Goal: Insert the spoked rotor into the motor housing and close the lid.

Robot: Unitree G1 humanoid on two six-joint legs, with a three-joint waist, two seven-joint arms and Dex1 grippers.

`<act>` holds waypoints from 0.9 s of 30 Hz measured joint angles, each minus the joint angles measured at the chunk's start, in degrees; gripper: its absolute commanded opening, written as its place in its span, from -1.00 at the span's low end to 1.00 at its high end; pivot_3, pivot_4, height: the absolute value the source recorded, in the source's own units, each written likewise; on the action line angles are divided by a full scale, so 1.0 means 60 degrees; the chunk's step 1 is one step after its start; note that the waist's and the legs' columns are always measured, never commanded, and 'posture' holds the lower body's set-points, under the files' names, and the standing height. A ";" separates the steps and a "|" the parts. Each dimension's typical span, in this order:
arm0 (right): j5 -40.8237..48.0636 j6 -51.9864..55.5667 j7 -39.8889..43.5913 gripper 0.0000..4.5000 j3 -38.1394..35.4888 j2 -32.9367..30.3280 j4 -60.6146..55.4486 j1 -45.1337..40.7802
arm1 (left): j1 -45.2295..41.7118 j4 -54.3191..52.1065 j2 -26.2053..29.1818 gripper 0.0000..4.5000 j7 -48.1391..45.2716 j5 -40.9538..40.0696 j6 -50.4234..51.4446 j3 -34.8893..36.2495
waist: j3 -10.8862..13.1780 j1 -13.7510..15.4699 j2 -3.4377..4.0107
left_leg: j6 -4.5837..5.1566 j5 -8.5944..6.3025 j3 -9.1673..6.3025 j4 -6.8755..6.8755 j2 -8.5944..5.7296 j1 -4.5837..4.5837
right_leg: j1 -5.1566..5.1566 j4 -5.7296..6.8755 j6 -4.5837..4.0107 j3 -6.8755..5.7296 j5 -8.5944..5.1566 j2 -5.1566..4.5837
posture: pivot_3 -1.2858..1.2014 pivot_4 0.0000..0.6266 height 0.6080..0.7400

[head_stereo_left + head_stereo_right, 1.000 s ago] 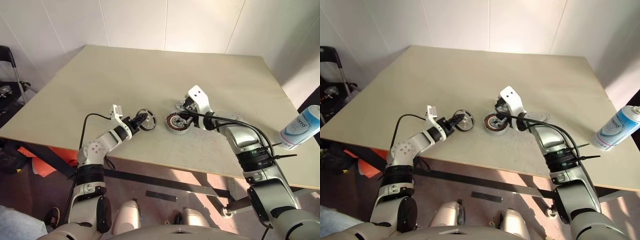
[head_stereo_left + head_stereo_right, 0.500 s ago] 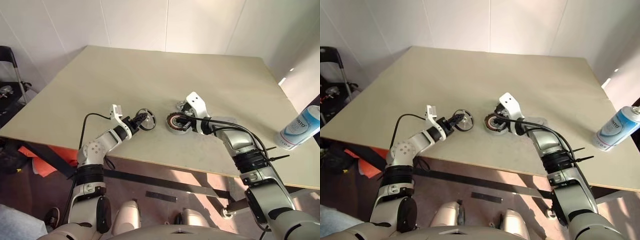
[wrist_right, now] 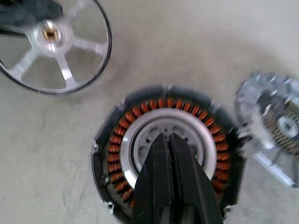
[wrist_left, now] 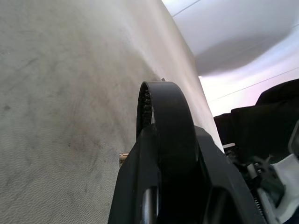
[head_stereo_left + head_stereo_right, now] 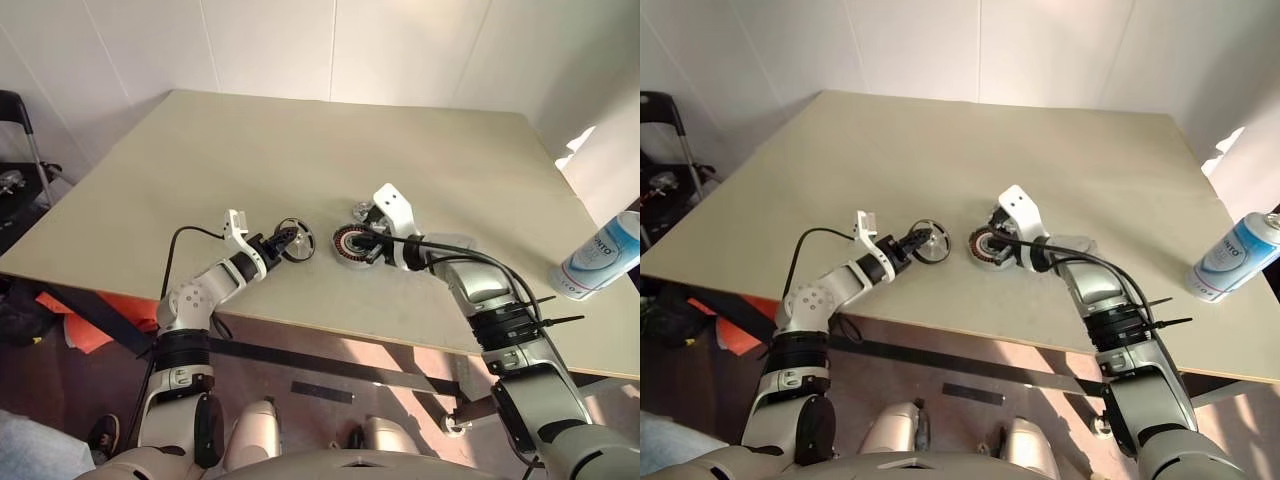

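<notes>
So the left gripper (image 5: 281, 240) is pinching the spoked rotor (image 5: 295, 241), that thin dark metal ring with a few slim silver spokes and a brass-coloured hub, by its rim and holding it edge-up near the pale beige table (image 5: 250, 150), just left of the motor housing (image 5: 352, 244). The housing is the squat round puck with the copper-orange ring of windings and a silver centre, sitting flat on the table with its open face up. The right gripper (image 3: 171, 154) has its two black fingers pressed together with nothing between them, tips aimed down at the middle of the housing. My guess is it's there to pin the puck so it doesn't skate when the rotor comes in, though I can't tell if the tips actually touch it. The lid (image 3: 273, 114), which looks to be the flat grey disc, lies on the table to the right of the housing, partly under the right arm, out of the way for later. Looks like the rotor isn't in yet. A blue-and-white spray can (image 5: 600, 255) stands well off to the right.
</notes>
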 measured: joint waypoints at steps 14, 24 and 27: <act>0.0097 0.0168 -0.0231 -1.00 -0.0831 -0.0384 0.0015 -0.0780 | -0.1030 0.0402 -0.0602 -0.82 0.0005 -0.1050 0.0535 0.0371 | 0.0007 0.0025 -0.0010 | 0.0001 0.0001 -0.0001 0.0000 -0.0005 -0.0009 | -0.0003 0.0000 -0.0001 0.0000 0.0000 0.0000 | 0.03 -1.00 1.00; 0.0097 0.0260 -0.0728 -1.00 -0.1684 -0.0872 -0.0113 -0.1650 | -0.2232 0.2592 -0.1416 -0.82 -0.0426 -0.1482 0.0536 0.0452 | 0.0015 0.0049 -0.0019 | 0.0008 0.0001 -0.0002 0.0002 -0.0005 -0.0010 | -0.0005 -0.0001 0.0000 0.0000 0.0001 0.0000 | 0.03 -1.00 1.00; 0.0097 0.0364 -0.0768 -1.00 -0.1723 -0.1016 -0.0150 -0.1651 | -0.2569 0.3614 -0.1473 -0.82 -0.0670 -0.1398 0.0186 0.0565 | 0.0015 0.0052 -0.0020 | 0.0026 0.0003 -0.0001 0.0002 -0.0008 -0.0011 | -0.0003 -0.0006 0.0002 0.0000 0.0001 0.0000 | 0.03 -1.00 1.00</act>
